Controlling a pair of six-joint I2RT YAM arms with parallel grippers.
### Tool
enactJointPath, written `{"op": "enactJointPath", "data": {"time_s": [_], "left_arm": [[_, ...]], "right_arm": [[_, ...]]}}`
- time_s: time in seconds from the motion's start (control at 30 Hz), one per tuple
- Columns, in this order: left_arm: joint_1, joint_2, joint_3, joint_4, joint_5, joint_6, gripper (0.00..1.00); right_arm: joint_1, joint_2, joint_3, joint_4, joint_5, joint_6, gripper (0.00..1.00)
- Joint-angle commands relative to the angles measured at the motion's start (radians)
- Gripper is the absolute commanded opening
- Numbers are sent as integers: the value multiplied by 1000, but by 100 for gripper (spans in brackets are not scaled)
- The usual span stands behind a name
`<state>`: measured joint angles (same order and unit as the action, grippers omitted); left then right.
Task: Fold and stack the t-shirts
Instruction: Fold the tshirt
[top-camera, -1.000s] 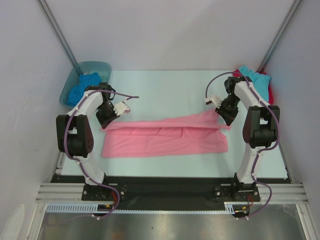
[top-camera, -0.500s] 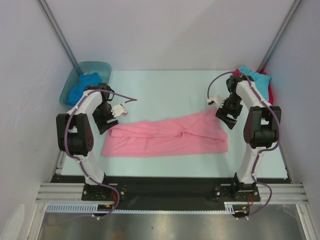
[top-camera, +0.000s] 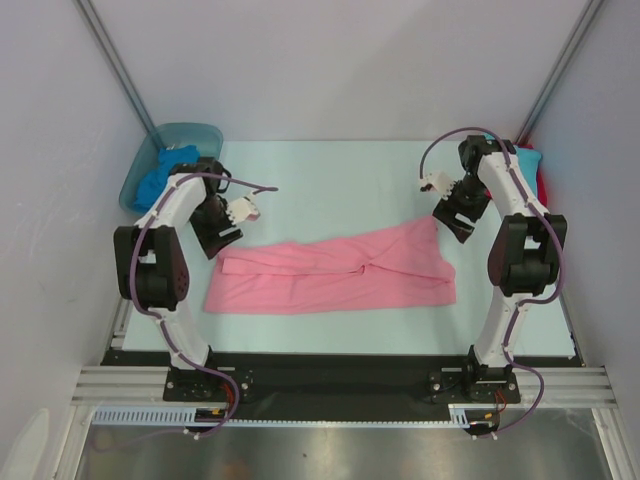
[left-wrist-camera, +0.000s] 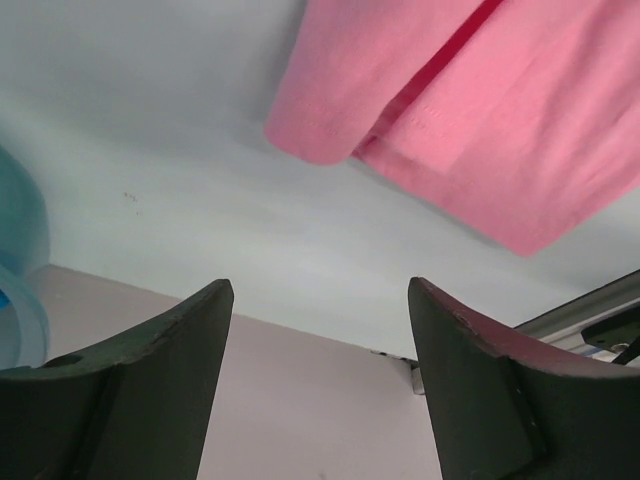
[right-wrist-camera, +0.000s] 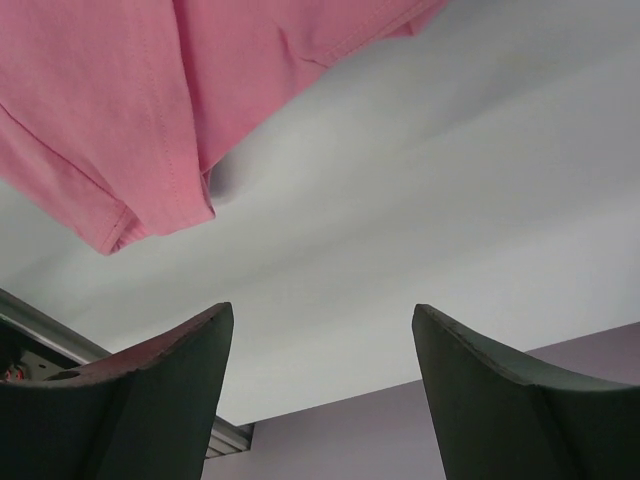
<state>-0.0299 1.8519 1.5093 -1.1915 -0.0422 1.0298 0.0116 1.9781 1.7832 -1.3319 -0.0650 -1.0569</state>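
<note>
The pink t-shirt (top-camera: 330, 275) lies folded lengthwise into a long band across the middle of the table. Its left end (left-wrist-camera: 500, 110) shows in the left wrist view and its right end (right-wrist-camera: 150, 100) in the right wrist view. My left gripper (top-camera: 217, 236) hovers just beyond the shirt's far-left corner, open and empty (left-wrist-camera: 320, 300). By the far-right corner my right gripper (top-camera: 455, 222) is also open and empty (right-wrist-camera: 322, 315). A royal blue t-shirt (top-camera: 165, 172) is bunched in the tub. Turquoise (top-camera: 525, 158) and red (top-camera: 541, 185) t-shirts lie piled at the far right.
The blue-green translucent tub (top-camera: 190, 132) stands at the far-left corner, and its rim (left-wrist-camera: 20, 250) shows in the left wrist view. White walls close in the table on both sides. The black rail with the arm bases (top-camera: 340, 375) runs along the near edge.
Both grippers went from shut to open and let go of the pink shirt's far edge. They drew back toward the far side, and the shirt settled flat.
</note>
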Motion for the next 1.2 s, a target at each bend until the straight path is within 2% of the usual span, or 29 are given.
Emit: {"op": "enactJointPath", "data": {"time_s": [0.0, 0.3, 0.53, 0.9, 1.03, 1.1, 1.17], "left_arm": [[-45, -40, -6, -42, 94, 30, 76], [-117, 21, -29, -5, 120, 47, 70], [-116, 79, -46, 9, 113, 70, 64], [-116, 113, -23, 16, 122, 82, 62], [-116, 115, -26, 17, 120, 85, 58], [-116, 115, -24, 15, 123, 85, 52], [-116, 115, -24, 15, 123, 84, 36]], "right_arm": [[8, 19, 51, -9, -13, 44, 78], [59, 44, 77, 43, -6, 98, 76], [87, 34, 88, 45, 7, 129, 75], [106, 38, 114, 37, 22, 149, 73], [108, 45, 130, 39, 27, 147, 72], [108, 50, 137, 37, 27, 149, 72], [108, 53, 139, 39, 25, 147, 71]]}}
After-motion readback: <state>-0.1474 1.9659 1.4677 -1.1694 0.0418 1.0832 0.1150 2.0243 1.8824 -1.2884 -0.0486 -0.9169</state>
